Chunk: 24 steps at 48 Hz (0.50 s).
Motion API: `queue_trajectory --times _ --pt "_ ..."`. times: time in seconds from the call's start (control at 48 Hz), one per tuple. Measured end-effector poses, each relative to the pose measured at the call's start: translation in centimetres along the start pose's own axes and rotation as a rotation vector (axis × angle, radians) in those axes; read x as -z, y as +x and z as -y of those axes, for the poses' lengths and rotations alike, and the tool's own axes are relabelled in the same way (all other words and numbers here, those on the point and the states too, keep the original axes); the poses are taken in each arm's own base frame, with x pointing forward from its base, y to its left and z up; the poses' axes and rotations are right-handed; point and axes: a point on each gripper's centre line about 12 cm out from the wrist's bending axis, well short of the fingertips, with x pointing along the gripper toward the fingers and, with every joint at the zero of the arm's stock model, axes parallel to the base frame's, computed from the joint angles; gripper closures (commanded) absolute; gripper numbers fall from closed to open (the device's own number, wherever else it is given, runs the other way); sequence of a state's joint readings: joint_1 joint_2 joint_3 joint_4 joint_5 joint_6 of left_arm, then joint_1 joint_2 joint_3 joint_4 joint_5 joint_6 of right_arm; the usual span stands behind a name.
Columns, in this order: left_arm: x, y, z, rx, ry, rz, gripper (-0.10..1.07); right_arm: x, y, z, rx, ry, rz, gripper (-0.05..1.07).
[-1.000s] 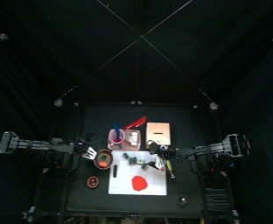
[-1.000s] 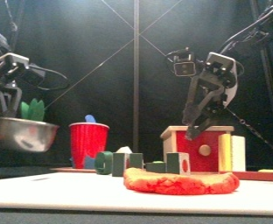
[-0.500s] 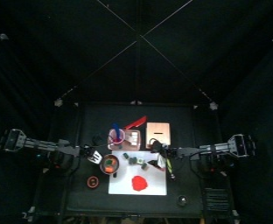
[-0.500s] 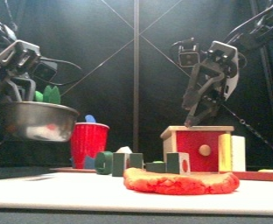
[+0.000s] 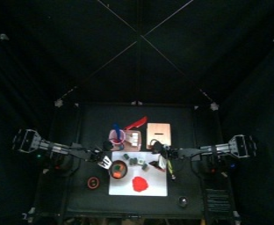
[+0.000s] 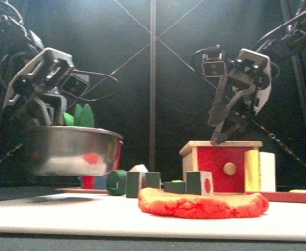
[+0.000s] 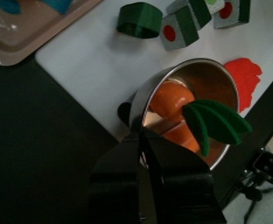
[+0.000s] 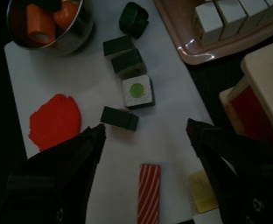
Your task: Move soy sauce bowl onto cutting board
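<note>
A small round object (image 5: 94, 182) lies on the black table (image 5: 81, 132), off the cutting board (image 5: 151, 172) at its 8 o'clock side, while the left gripper (image 7: 139, 138) pinches the rim of the soy sauce bowl (image 7: 217, 72) with a carrot (image 7: 171, 103) above the board's 9 o'clock edge, and the right gripper (image 8: 145, 140) hangs with jaws apart, empty.

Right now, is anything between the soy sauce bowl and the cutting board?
Nothing visible does. The soy sauce bowl hangs over the left edge of the cutting board; green blocks and a red patch lie close beside it. Directly under the bowl is hidden.
</note>
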<state>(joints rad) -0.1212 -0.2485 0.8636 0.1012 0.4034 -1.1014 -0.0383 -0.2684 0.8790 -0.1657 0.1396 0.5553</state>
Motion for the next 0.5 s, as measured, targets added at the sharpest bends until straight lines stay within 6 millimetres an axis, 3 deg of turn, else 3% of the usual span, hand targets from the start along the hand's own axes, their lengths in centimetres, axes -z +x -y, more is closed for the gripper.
queue_trajectory --times 0.5 --pt "-0.2 2.7 0.8 -0.044 -0.001 -0.035 0.53 0.2 0.0 0.1 0.002 0.0 -0.004 0.0"
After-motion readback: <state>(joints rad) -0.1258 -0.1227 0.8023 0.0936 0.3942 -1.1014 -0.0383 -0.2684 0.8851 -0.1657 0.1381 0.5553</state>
